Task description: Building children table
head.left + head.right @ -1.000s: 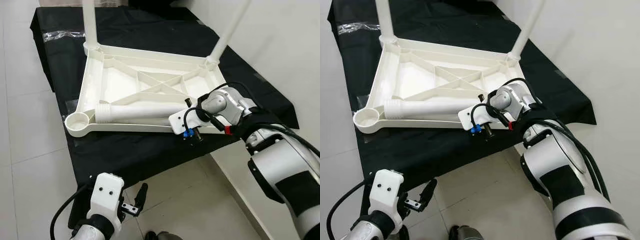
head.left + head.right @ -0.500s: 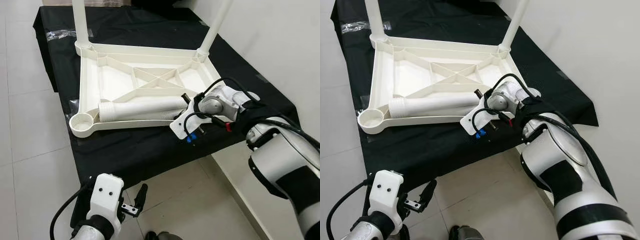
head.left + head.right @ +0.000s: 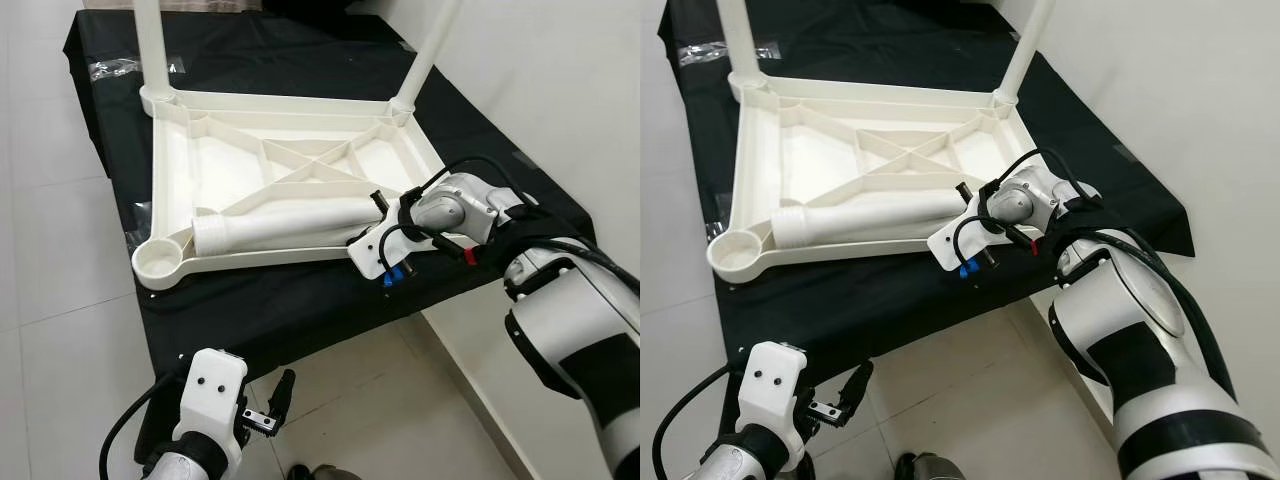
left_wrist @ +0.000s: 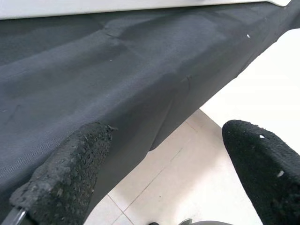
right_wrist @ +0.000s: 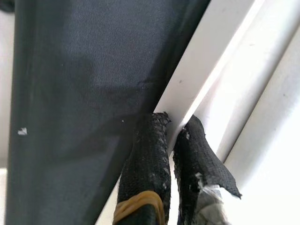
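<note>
A white plastic table top (image 3: pixel 270 258) lies upside down on a black cloth (image 3: pixel 300 310). Two white legs (image 3: pixel 150 50) (image 3: pixel 432 45) stand up from its far corners. A loose white leg (image 3: pixel 290 222) lies inside the top, along the near rim. The near left corner socket (image 3: pixel 158 262) is empty. My right gripper (image 5: pixel 174 125) is shut on the top's near rim (image 5: pixel 211 70), close to the near right corner (image 3: pixel 372 232). My left gripper (image 4: pixel 164 154) hangs open low beside the cloth's front edge (image 3: pixel 275 400), holding nothing.
The cloth-covered surface drops off at its front edge to a pale tiled floor (image 3: pixel 60 330). A white wall (image 3: pixel 560 80) runs close along the right side. A clear plastic wrapper (image 3: pixel 115 70) lies at the far left of the cloth.
The view has shifted a little. My right wrist has turned slightly while keeping hold of the rim. The left arm hangs as before.
</note>
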